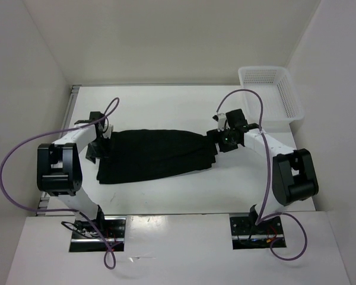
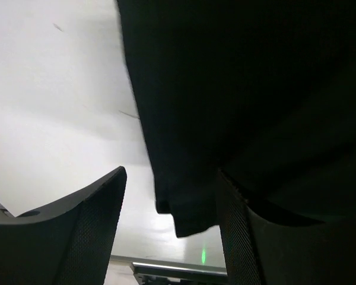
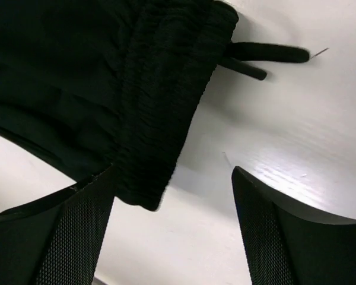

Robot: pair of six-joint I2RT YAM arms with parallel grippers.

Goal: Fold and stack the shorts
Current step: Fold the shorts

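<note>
Roughly crosswise on the white table (image 1: 166,107) lie the shorts (image 1: 154,155). Their long axis runs left to right, with the right end sitting slightly farther from the arm bases.

At the left end, the left gripper (image 1: 97,148) is at the wider hem edge. From above, its black fingers merge with the black fabric and cannot be separated from it. In the left wrist view, the left gripper (image 2: 171,175) has its jaws spread wide with nothing pinched. A hem corner of the shorts (image 2: 255,89) sits in the gap. The cloth there is almost featureless dark and is cut off by the top and right edges. I cannot tell whether the right-hand finger (image 2: 243,237) touches it.

The narrower waistband end points right, toward the right gripper (image 1: 215,138). In the right wrist view, the right gripper (image 3: 172,172) also has its jaws apart and grips nothing. The ribbed waistband of the shorts (image 3: 166,107) ends just beside the left-hand finger (image 3: 77,225). The drawstring (image 3: 267,53) pokes out onto bare table.

Well apart, in the far right corner, stands a white mesh basket (image 1: 261,70).
</note>
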